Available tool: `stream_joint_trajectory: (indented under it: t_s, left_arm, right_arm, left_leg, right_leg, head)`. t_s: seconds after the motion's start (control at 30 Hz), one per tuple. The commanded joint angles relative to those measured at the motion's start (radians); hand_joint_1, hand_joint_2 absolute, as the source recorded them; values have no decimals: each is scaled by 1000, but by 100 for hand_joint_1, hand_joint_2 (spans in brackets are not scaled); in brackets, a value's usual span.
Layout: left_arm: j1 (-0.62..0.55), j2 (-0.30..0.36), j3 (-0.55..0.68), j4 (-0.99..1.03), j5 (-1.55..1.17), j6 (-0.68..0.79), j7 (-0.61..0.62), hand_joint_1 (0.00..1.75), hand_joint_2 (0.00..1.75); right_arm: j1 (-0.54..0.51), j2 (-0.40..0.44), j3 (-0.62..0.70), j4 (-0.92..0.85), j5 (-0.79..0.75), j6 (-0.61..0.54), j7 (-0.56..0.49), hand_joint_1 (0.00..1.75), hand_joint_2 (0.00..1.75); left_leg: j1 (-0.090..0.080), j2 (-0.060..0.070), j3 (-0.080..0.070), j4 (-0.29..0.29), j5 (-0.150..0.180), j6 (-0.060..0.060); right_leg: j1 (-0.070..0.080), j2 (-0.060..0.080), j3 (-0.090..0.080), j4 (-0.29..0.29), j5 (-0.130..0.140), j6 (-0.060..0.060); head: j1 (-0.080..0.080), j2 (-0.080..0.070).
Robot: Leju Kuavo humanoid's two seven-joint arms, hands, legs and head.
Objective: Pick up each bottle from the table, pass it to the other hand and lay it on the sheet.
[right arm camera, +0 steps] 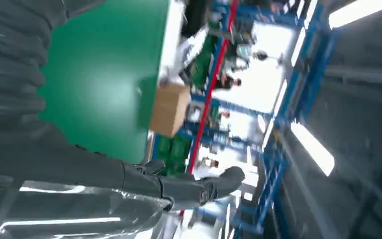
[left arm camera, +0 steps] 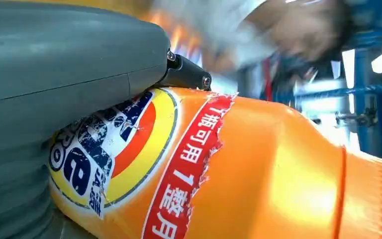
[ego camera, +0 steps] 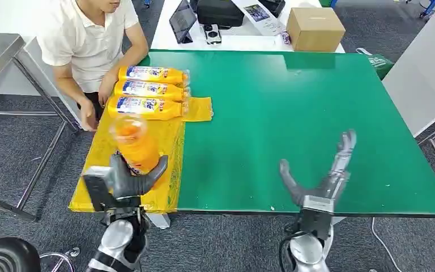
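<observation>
Green table (ego camera: 294,113) | left hand (ego camera: 126,180) grips orange bottle (ego camera: 135,144) | right hand (ego camera: 323,173) empty

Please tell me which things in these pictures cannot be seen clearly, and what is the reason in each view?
- Held orange bottle: its top is motion-blurred in the head view; the left robot hand covers its base.
- Same bottle: the left wrist view's edge cuts off its cap end.
- Person: blurred behind the bottle in the left wrist view.
- Labels of the three laid bottles: too small to read.
- Cardboard box: blurred in the right wrist view.

Three orange bottles (ego camera: 150,90) flat on yellow sheet (ego camera: 170,153); fourth bottle (ego camera: 135,143) upright above it.
</observation>
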Motion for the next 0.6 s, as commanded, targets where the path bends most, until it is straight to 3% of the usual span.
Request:
stream_joint_trajectory:
  t_s: [0.03, 0.17, 0.27, 0.43, 0.47, 0.5, 0.53, 0.57, 0.6]
  left_arm:
    - [-283, 69, -24, 574, -682, -83, 231, 175, 175]
    - [-338, 54, -38, 690, -756, -160, 260, 175, 175]
    - [-367, 40, -26, 785, -751, -185, 183, 175, 175]
    - [-417, 23, 5, 858, -715, -272, 174, 175, 175]
    - [-427, 21, 24, 871, -682, -325, 167, 161, 175]
    - [-435, 21, 37, 880, -657, -363, 156, 80, 175]
    - [-444, 23, 52, 890, -632, -397, 148, 17, 175]
    - [-454, 24, 51, 906, -619, -448, 139, 0, 175]
    - [-461, 38, 33, 914, -589, -488, 124, 0, 175]
  right_arm:
    - [-83, -34, 26, 76, -69, 8, 1, 0, 175]
    - [-94, -37, 64, 95, -79, 13, 1, 0, 175]
    - [-105, -29, 94, 135, -92, 42, 1, 0, 175]
    - [-111, -37, 111, 164, -112, 68, 1, 0, 175]
    - [-111, -38, 109, 168, -115, 74, 1, 0, 175]
    - [-114, -37, 108, 173, -121, 85, 1, 0, 175]
    - [-117, -36, 105, 181, -123, 91, 1, 0, 175]
    - [-117, -37, 105, 184, -123, 96, 1, 0, 175]
    - [-136, -22, 118, 215, -112, 77, 9, 0, 175]
  left_leg:
    - [1, -1, 3, -2, 2, -2]
    - [1, 2, 1, -1, 2, -2]
    - [1, 1, 2, -1, 2, -2]
    - [3, 2, 3, -1, 2, -4]
    - [4, 2, 3, 0, 2, -5]
    - [2, 1, 1, 0, 2, -3]
    - [3, 1, 3, 0, 2, -4]
    - [2, 1, 3, -1, 3, -4]
    - [2, 3, 3, -1, 3, -3]
  right_leg:
    - [2, -1, 4, -2, 2, -3]
    - [1, 2, 1, -1, 3, -5]
    - [1, 0, 2, -1, 3, -5]
    - [3, 1, 3, -2, 3, -6]
    - [4, 2, 4, -2, 3, -8]
    - [3, 1, 2, 0, 3, -6]
    - [4, 1, 4, -2, 3, -7]
    - [2, 1, 3, -1, 4, -6]
    - [3, 2, 3, -1, 4, -6]
  head:
    - [0, 0]
    - [0, 0]
    - [1, 0]
    - [0, 0]
    - [0, 0]
    - [0, 0]
    - [0, 0]
    - [0, 0]
    - [0, 0]
